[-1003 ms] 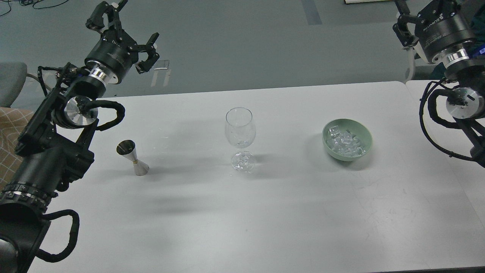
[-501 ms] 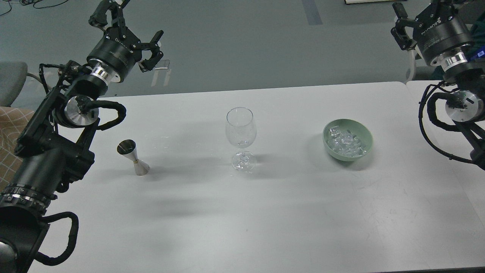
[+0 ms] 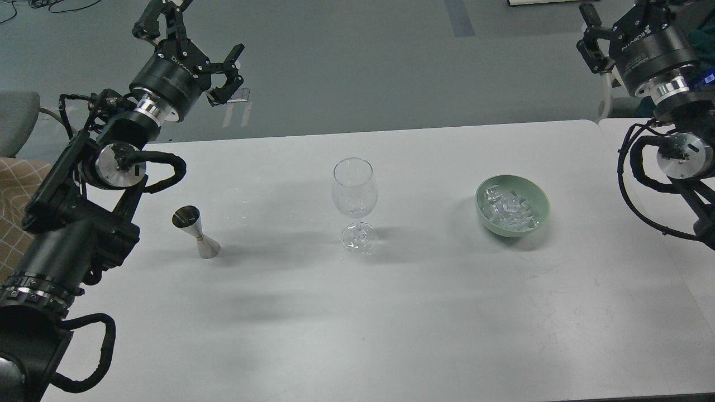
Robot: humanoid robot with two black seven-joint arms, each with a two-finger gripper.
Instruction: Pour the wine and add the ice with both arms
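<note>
An empty clear wine glass (image 3: 355, 192) stands upright at the middle of the white table (image 3: 391, 324). A steel jigger (image 3: 195, 231) stands to its left. A pale green bowl (image 3: 539, 204) to its right holds several clear ice cubes (image 3: 507, 210). My left gripper (image 3: 192, 39) is open and empty, raised beyond the table's far left edge, well above and behind the jigger. My right gripper (image 3: 609, 22) is raised at the top right, behind the bowl. It is partly cut off by the view's edge, and only one finger (image 3: 589, 33) shows.
A second table (image 3: 659, 184) adjoins on the right, under my right arm. A grey chair (image 3: 17, 120) and a patterned cloth (image 3: 14, 206) are at the far left. Grey floor lies beyond the table's far edge.
My left gripper has risen slightly and shifted a little to the right. My right wrist has not moved. The glass, jigger and bowl have not moved.
</note>
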